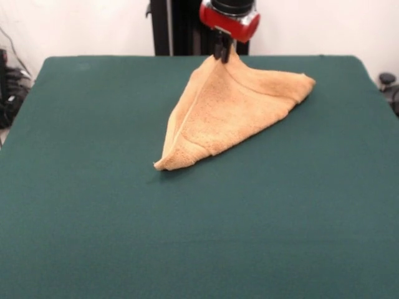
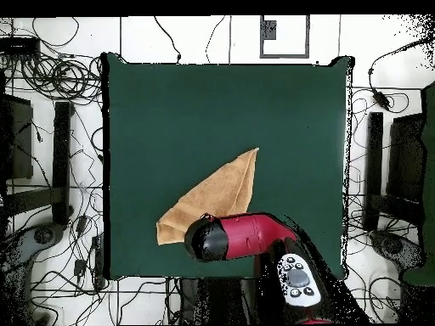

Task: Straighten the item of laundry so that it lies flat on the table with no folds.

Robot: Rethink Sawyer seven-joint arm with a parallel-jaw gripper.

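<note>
The tan-orange towel is pulled up into a tent shape on the green table. My gripper is shut on the towel's top corner at the table's far side and holds it lifted. The towel hangs down from there, with one corner resting toward the table's middle and another to the right. In the overhead view the towel shows as a folded triangle, and the red arm head covers its near part and hides the gripper. The tag does not show.
The robot's black pedestal stands behind the table's far edge. Cables and black equipment lie on the floor around the table. Dark gear stands at the table's left side in the front view.
</note>
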